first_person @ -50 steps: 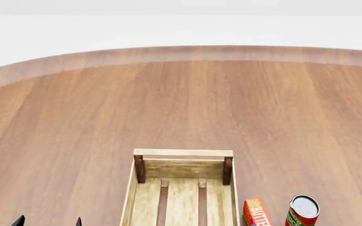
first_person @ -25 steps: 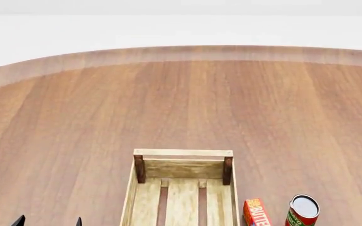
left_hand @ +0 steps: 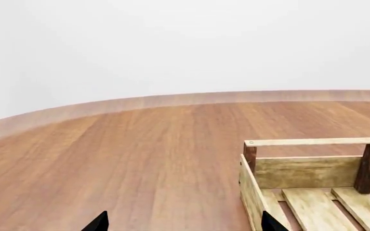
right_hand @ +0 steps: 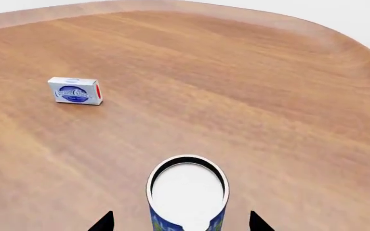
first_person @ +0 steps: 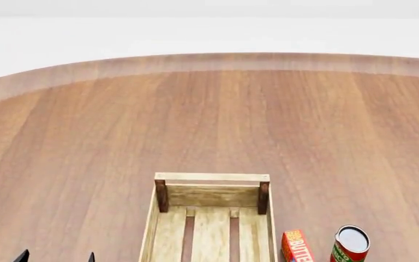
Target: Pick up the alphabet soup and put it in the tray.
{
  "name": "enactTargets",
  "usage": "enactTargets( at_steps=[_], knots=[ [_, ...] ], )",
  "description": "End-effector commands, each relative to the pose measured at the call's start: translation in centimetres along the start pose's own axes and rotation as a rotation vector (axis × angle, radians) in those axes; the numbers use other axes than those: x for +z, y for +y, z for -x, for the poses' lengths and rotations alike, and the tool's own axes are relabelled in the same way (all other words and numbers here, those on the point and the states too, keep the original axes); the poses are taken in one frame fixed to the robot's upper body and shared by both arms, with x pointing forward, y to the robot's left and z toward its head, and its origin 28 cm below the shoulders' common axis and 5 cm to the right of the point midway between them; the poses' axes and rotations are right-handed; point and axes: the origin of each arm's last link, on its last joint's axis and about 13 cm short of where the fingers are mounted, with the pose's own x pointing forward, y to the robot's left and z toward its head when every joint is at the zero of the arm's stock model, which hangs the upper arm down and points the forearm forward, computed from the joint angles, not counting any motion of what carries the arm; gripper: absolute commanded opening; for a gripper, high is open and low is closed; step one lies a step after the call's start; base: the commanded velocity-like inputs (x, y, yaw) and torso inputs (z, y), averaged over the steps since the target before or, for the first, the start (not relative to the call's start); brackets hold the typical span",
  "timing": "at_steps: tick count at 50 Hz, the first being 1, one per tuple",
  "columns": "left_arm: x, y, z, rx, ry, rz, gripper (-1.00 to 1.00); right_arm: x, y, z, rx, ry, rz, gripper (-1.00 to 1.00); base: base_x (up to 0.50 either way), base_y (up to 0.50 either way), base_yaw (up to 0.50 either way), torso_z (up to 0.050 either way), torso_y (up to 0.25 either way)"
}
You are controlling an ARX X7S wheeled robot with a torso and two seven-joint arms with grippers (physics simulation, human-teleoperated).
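Nothing has moved since the earlier frames: in the head view the tray (first_person: 211, 221), the butter box (first_person: 295, 246) and the red-and-green can (first_person: 351, 244) sit exactly where they were, and the left gripper (first_person: 56, 256) shows the same two dark tips at the near left edge. The reach for the soup looks not yet begun, or paused.

In the left wrist view, the left gripper (left_hand: 180, 222) is spread and holds nothing. The tray (left_hand: 313, 166) stands just to its right, pale rough slats with darker corner posts on a smooth wood-grain surface (left_hand: 140, 144).

In the right wrist view, the alphabet soup (right_hand: 188, 192) stands upright on the surface, a blue-labelled cylinder with a flat white top. It sits between the spread tips of the right gripper (right_hand: 180, 224), apparently not yet pinched. A small white-and-blue box (right_hand: 75, 91) lies well beyond it.
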Motion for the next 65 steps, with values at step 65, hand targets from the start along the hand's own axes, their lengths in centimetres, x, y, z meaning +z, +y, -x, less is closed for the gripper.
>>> enactTargets(
  at_steps=[65],
  knots=[
    [0.0,0.0,0.0,0.003,0.001,0.0,1.0,-2.2,0.5,-4.1,-0.062,0.077,0.024,1.0,0.0,0.0,0.0,0.0,0.0]
  ],
)
